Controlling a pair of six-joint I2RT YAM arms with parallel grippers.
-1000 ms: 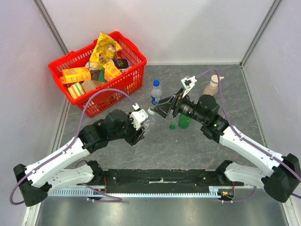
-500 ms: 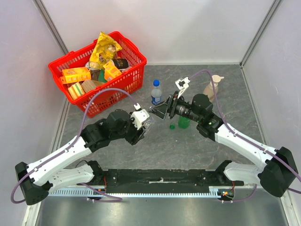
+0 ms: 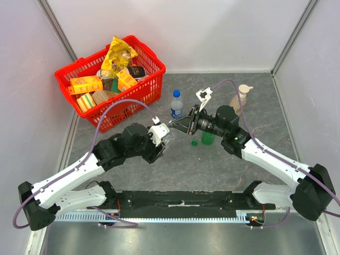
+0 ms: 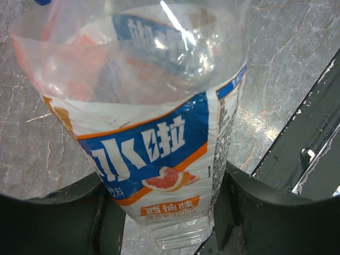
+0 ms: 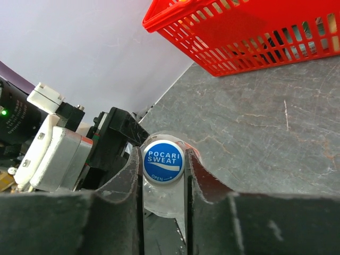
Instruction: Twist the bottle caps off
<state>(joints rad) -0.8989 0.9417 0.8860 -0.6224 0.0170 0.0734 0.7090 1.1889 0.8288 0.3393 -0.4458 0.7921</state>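
Note:
My left gripper (image 3: 162, 140) (image 4: 164, 212) is shut on the body of a clear bottle (image 4: 154, 133) with a blue and orange label, holding it tilted above the table. The bottle's blue cap (image 5: 163, 161), printed POCARI SWEAT, sits between the fingers of my right gripper (image 3: 175, 124) (image 5: 163, 171), which is shut on it. Behind stands a second bottle (image 3: 176, 108) with its blue cap (image 3: 176, 94) on. A green bottle (image 3: 207, 138) stands under my right arm, and a loose green cap (image 3: 195, 142) lies on the table beside it.
A red basket (image 3: 151, 87) (image 5: 249, 42) full of groceries sits at the back left. A beige pump-dispenser bottle (image 3: 240, 96) stands at the back right. White walls close in the grey table (image 3: 212, 170) on three sides.
My right gripper has moved left to the mouth of the held bottle and closed on its blue cap. The left gripper has kept its hold and place.

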